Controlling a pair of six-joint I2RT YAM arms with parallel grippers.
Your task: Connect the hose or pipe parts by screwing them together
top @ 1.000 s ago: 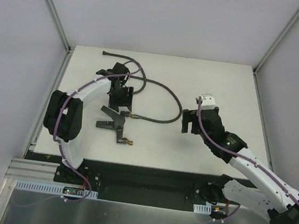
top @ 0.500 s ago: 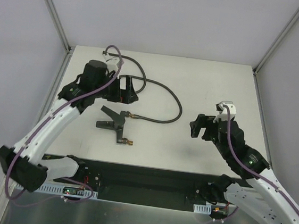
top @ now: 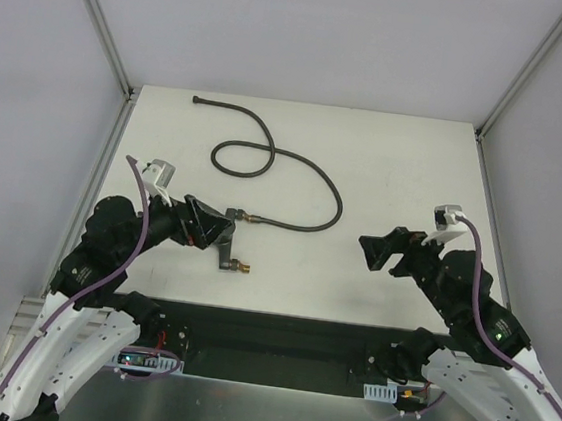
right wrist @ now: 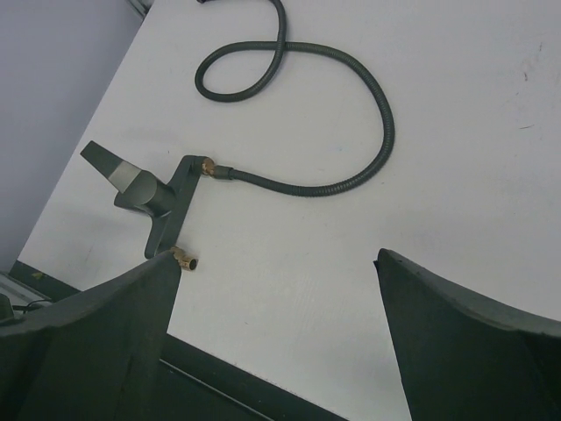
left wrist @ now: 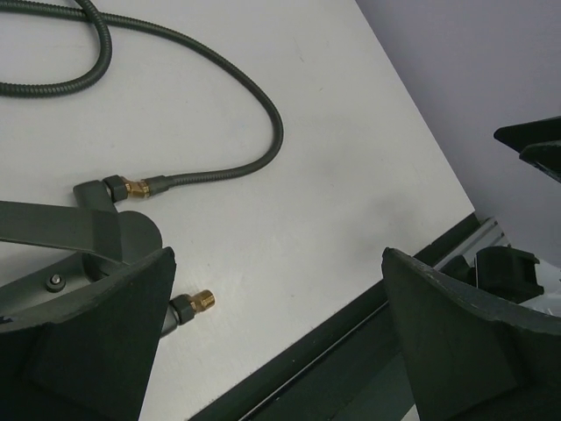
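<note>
Because my left gripper point(top: 204, 225) hangs right over the short dark grey forked fitting point(right wrist: 162, 197), the overhead view hides that fitting's flat arm; only its stem and its two brass ends show there. In my left wrist view one finger point(left wrist: 96, 342) covers part of the fitting's body, but it does not touch it. My left jaws are spread wide and grasp nothing.

On the white table top point(top: 407, 163) lies the long thin dark grey flexible ribbed hose point(top: 339, 205). Its small brass end nut point(left wrist: 136, 186) sits against the fitting's upper brass end. Whether the threads are turned fully home is too small to make out. From the fitting the hose runs to the right, curves back, makes a loop beyond the fitting and ends at its far tip point(top: 197, 99), well beyond the fitting. My right wrist view cuts that tip off at the top edge.

My right gripper point(top: 389, 250) hangs well to the right of the fitting, raised off the table, its jaws released and empty. Its two fingers fill the lower corners of its own view and hide the table there.
</note>
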